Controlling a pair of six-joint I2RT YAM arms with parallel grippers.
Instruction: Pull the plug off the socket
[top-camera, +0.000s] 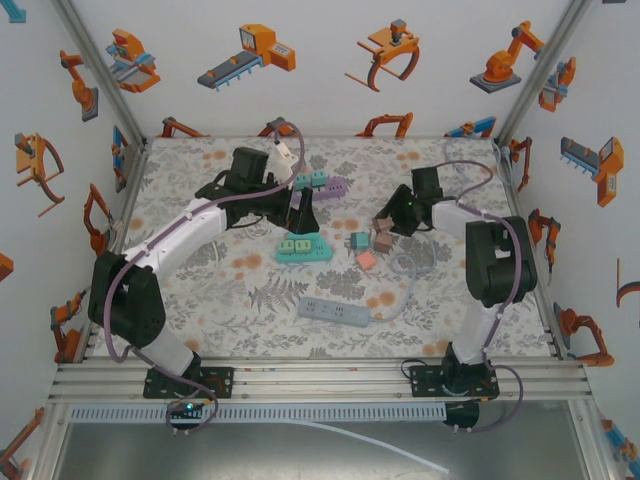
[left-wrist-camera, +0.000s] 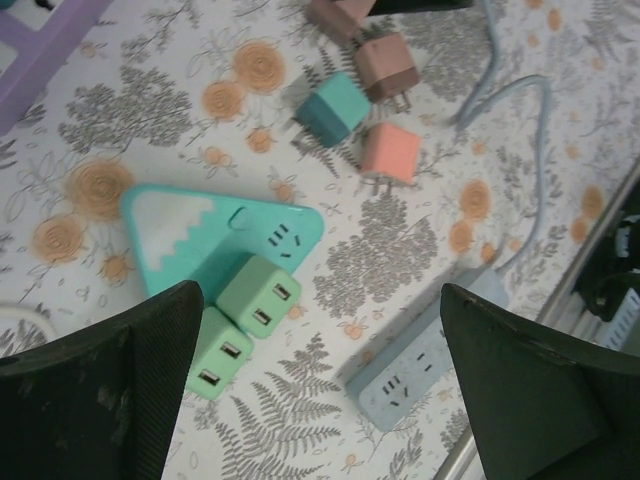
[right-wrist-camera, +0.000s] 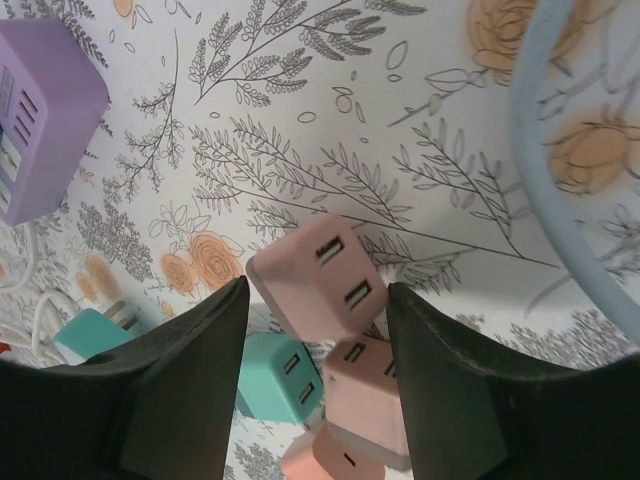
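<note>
Two pale green plastic cube plugs (left-wrist-camera: 258, 298) sit pushed into the teal triangular plastic socket block (left-wrist-camera: 270, 225), each with a pair of USB slots on its outer face. On my left wrist camera those slotted faces point up at the lens, with the pins down in the block and out of my sight. The pair lines up from 1 o'clock to 7 o'clock. On the top camera they stand side by side on a 9-to-3 line, near the middle of the flower-patterned table (top-camera: 230, 310). The left gripper (left-wrist-camera: 320, 295) hangs over them with its jaws spread wide and nothing between them. Its left finger (left-wrist-camera: 110, 390) covers the block's near corner and the edge of the lower plug. At 3 o'clock of the block, the right gripper (right-wrist-camera: 316, 288) has its jaws partly apart on either side of a dusty pink cube plug (right-wrist-camera: 315, 265). They stand so close to it that I cannot tell whether they press it. A teal cube (right-wrist-camera: 278, 385) and another pink cube (right-wrist-camera: 365, 395) lie just beside it toward 6 o'clock, both partly behind the fingers. A grey-blue power strip (top-camera: 335, 312) lies at 5 o'clock of the block, and a purple power strip (right-wrist-camera: 40, 120) is cut off by the frame edge.
</note>
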